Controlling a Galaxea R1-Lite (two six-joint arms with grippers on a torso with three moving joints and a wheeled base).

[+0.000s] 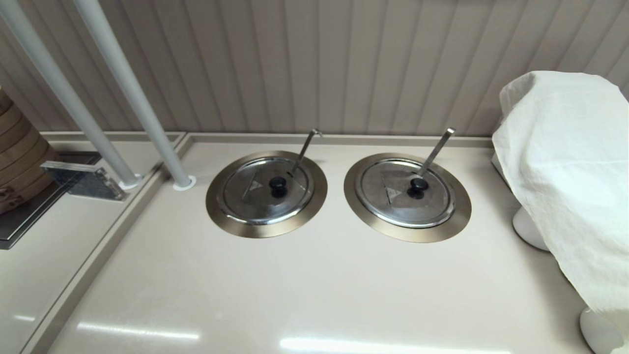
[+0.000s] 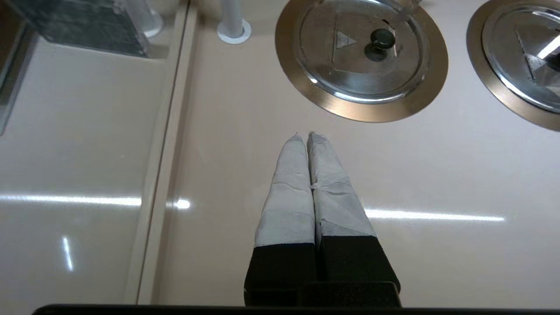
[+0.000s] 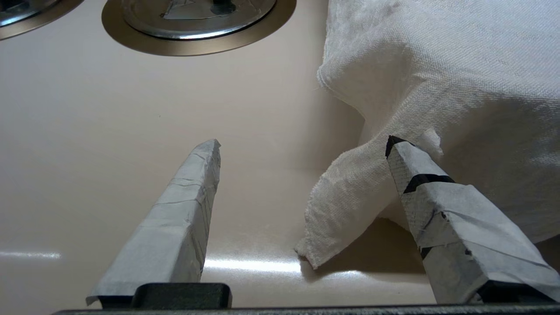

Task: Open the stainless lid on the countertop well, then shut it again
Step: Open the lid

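Lid (image 1: 265,189) sits shut and flat in the left well (image 1: 221,216), mid-counter, towards the far wall. It is thin polished steel: probably light, rigid and slick on its dome, so a pinch on the rim or face would likely slip. The best hold looks to be the black knob (image 1: 278,184) at its centre, small and raised enough for two fingertips. A crease line across the lid suggests a hinged section, so it may fold back rather than lift off whole. A ladle handle (image 1: 305,147) rises from the far edge just beside the knob, leaning to the far right; an approach from the near-left side should keep clear of it. Left gripper (image 2: 305,135) hovers over bare counter (image 1: 314,285) on the near side of the well, taped fingers pressed together and holding nothing; it must open before it can take the knob. Right gripper (image 3: 302,143) is spread wide and empty, low over the counter at the right, one finger against the white cloth (image 1: 565,172). Twin lid (image 1: 405,191) lies to the right, apart from the first. Two poles (image 1: 147,113) stand at far left, clear of the well.
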